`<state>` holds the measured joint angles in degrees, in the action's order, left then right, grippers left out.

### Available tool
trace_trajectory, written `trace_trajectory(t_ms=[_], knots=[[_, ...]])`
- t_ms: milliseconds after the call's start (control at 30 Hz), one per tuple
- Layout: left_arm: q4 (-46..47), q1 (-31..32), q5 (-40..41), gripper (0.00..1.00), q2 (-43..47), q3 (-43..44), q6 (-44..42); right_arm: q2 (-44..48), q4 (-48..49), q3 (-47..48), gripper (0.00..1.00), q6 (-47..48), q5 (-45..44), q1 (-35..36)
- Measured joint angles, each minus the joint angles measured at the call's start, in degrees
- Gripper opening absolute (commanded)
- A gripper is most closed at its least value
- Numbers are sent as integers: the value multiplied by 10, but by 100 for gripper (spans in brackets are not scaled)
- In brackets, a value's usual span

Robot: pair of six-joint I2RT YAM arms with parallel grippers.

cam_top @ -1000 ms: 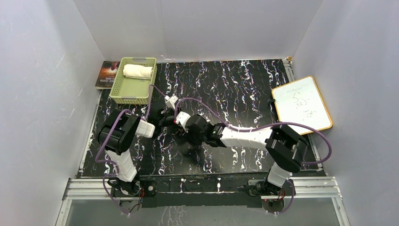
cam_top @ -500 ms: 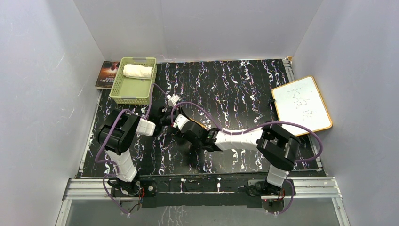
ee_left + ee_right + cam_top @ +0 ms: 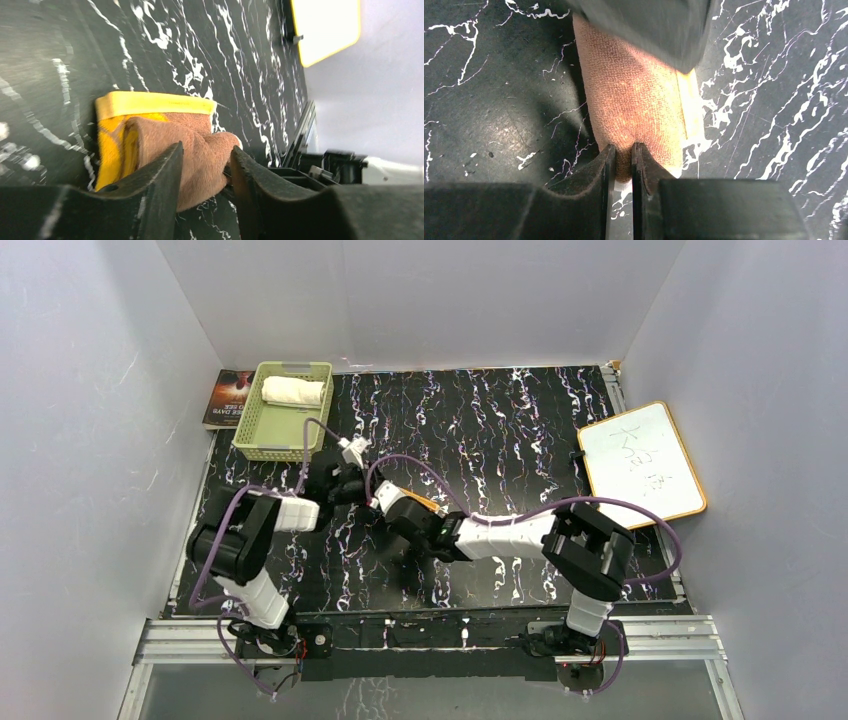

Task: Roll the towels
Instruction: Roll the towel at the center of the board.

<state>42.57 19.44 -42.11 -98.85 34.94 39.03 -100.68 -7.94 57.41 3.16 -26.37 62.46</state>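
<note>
1. Just left of the green basket (image 3: 272, 432), at its far corner, a dark book (image 3: 226, 398) lies flat by the wall.
2. Inside the basket, at its far end, the cream-white towel (image 3: 293, 391) lies as a finished roll.
3. Right of the basket and a little nearer to the arm bases, the left gripper (image 3: 206, 152) is low over the black marbled table (image 3: 520, 420). Its two fingers stand on both sides of one end of the brown towel (image 3: 634, 90) and touch it, but this gripper does not grasp the cloth: its jaws are opening.
4. The brown towel lies on the table at that same place, near the basket. It is folded and only begun to be rolled, and its yellow-orange edge shows along one side. In the top view the grippers hide most of it.
5. A bit further right of the basket, the right gripper (image 3: 622, 150) meets the towel from the opposite end. Its jaws are almost together and pinch a small fold of the brown cloth between them.
6. Far to the right of the basket, well apart from it, the white board (image 3: 642, 462) with a wooden frame lies flat at the table's right edge.
</note>
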Motion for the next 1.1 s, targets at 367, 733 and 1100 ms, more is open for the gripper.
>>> trace_trajectory(t_ms=[367,733,1100], knots=[[-122,-43,108,49,249,-25,19,50,5,-22,5,-77,275,-155],[-45,15,126,59,145,-123,104,28,24,-22,4,-128,457,-242],[141,51,163,70,7,-109,181,10,36,-17,4,-141,503,-255]])
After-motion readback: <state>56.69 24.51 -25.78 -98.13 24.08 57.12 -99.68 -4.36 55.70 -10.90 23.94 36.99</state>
